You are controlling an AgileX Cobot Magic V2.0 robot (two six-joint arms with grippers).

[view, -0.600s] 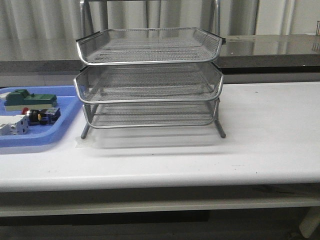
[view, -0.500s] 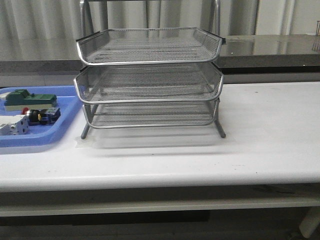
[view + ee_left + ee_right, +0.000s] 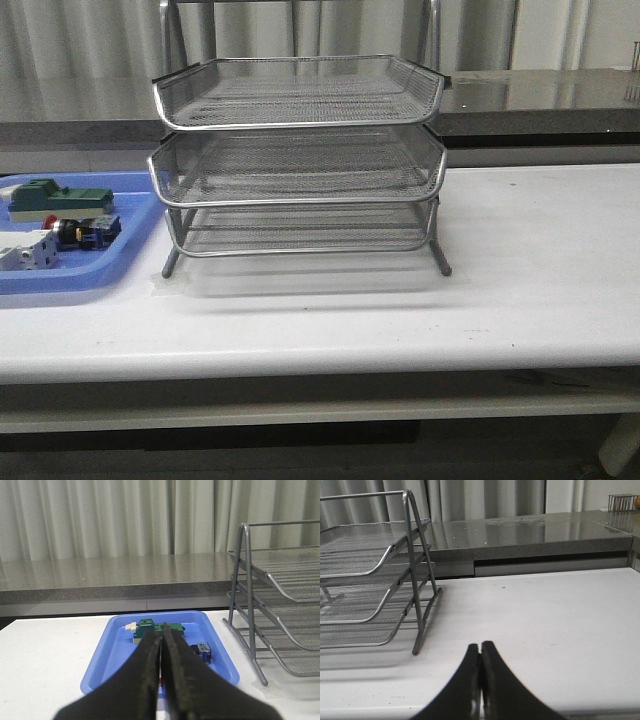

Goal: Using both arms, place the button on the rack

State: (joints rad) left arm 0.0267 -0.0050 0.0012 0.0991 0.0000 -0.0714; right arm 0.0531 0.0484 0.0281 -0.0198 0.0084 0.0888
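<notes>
On the blue tray (image 3: 90,275) left of the rack (image 3: 298,160) lies the button (image 3: 82,232), untouched; both grippers' fingers (image 3: 161,680) (image 3: 480,680) are pressed together, so the left must spread first, then descend squarely over the cap.

A blue plastic tray (image 3: 70,272) sits on the white table (image 3: 520,250), holding a green-and-beige block (image 3: 60,199) and a white block (image 3: 25,251).
</notes>
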